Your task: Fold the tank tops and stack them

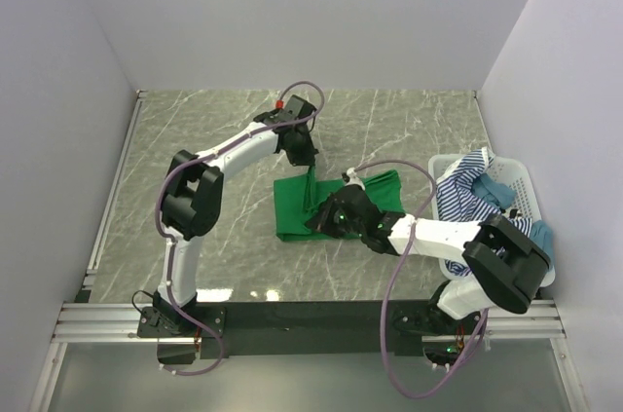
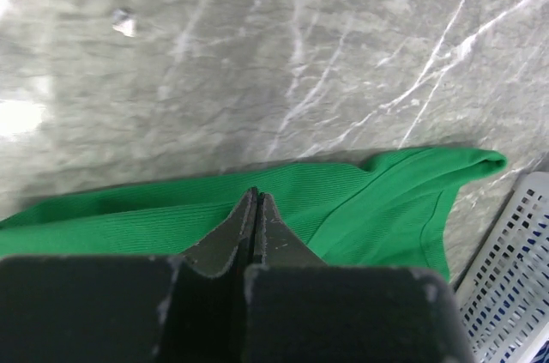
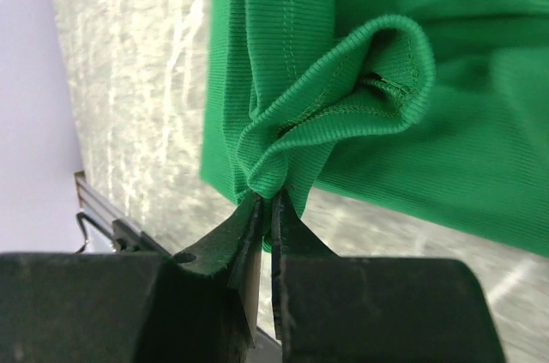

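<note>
Step in hand, as judged: folding the green tank top point(image 1: 290, 209), the first of three. In the top view it lies partly spread at the centre of the surface point(image 1: 409, 125), between the two arms. The striped tank top point(image 1: 456, 196) and the teal tank top point(image 1: 498, 194) sit heaped in the white basket point(image 1: 524, 174) at the right edge.

Right pincer point(image 3: 264, 202): narrow, clamped on a bunched hem of the green cloth. Its wrist view shows the stitched edge gathered into a loop just above the fingertips. The rest of the garment spreads toward the upper right of that frame. The grip is near the tips only, on several layers.

Left pincer point(image 2: 256, 200): closed tight, fingers meeting. Green cloth lies under and beyond the tips; I cannot tell whether a thin layer is caught. In the top view this pincer sits at the upper edge of the garment, and a thin green strip runs from it down to the cloth.

Notes for doing the fold well (judgement):
- Carry the pinched hem low across to the opposite edge, so the cloth rolls over rather than drags.
- The far edge needs holding; if the left pincer has nothing, the whole garment is likely to slide.
- A tip grip may slip: move slowly, no jerks.
- Draw the bunched hem taut before release, or it may leave a lump.
- Match edge to edge, then let go.
</note>
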